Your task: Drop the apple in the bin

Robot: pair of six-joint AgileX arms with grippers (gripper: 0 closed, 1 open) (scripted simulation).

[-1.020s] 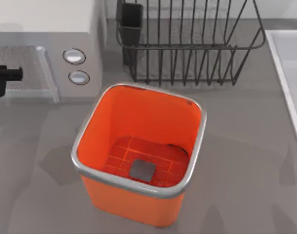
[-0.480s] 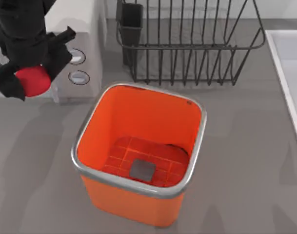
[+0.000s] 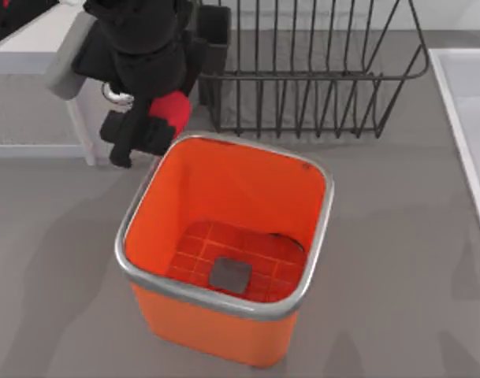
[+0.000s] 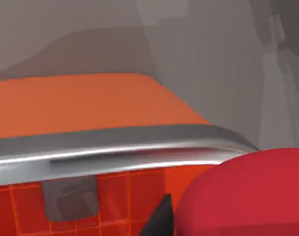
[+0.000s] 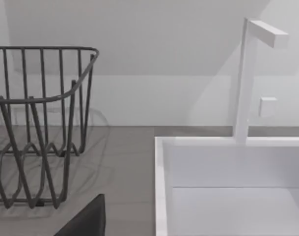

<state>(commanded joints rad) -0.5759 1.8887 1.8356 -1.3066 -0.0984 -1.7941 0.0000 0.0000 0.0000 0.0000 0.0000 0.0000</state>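
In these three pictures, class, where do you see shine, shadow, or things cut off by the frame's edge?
Top view: soft grey shadows lie on the table around the bin, and the left gripper holds the apple at the bin's far-left corner. Left wrist view: a bright streak of shine runs along the bin's metal rim; the apple is cropped by the frame's edge. Right wrist view: the wire rack casts faint shadows.

Crimson apple (image 3: 170, 109) above orange bin's (image 3: 224, 193) rim

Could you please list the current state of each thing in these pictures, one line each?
Apple: held by the left gripper, above the bin's far-left rim.
Bin: upright, open, only a grey patch on its floor.
Wire rack: upright behind the bin.
Sink: at the table's right.
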